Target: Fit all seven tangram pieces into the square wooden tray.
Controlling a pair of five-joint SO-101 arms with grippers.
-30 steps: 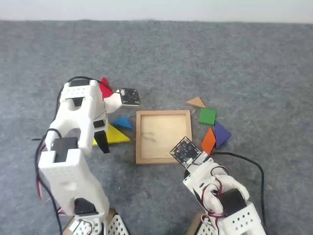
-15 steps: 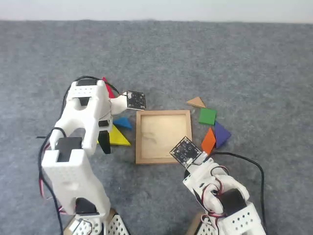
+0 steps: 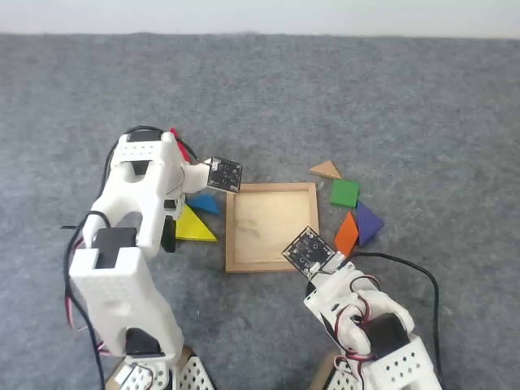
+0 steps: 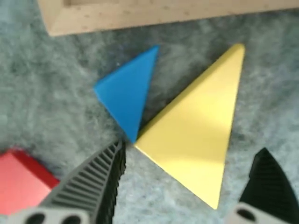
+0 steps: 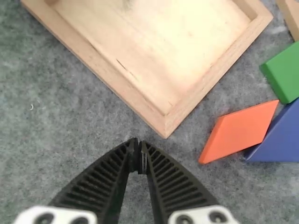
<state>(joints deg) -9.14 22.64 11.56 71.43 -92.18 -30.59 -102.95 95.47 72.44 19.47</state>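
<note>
The square wooden tray [image 3: 231,227] lies empty at mid-table. To its left are a yellow triangle [image 3: 195,227], a small blue triangle [image 3: 203,203] and a red piece [image 3: 177,145] half hidden by the arm. My left gripper [image 4: 191,150] hangs open over the yellow triangle [image 4: 196,126], one finger [image 4: 100,182] by the blue triangle [image 4: 128,88]. Right of the tray lie a tan triangle [image 3: 326,169], green square [image 3: 344,192], orange parallelogram [image 3: 347,233] and purple triangle [image 3: 370,222]. My right gripper [image 5: 138,150] is shut and holds nothing, just off the tray's near right corner [image 5: 166,126].
Grey carpet covers the table. The left arm's body [image 3: 134,203] stands over the area left of the yellow triangle. A black cable [image 3: 414,272] loops to the right of the right arm. The red piece [image 4: 21,179] lies close beside the left finger.
The left arm has swung a little toward the tray and come to stand over the yellow triangle, hiding more of the red piece. The right arm has kept still.
</note>
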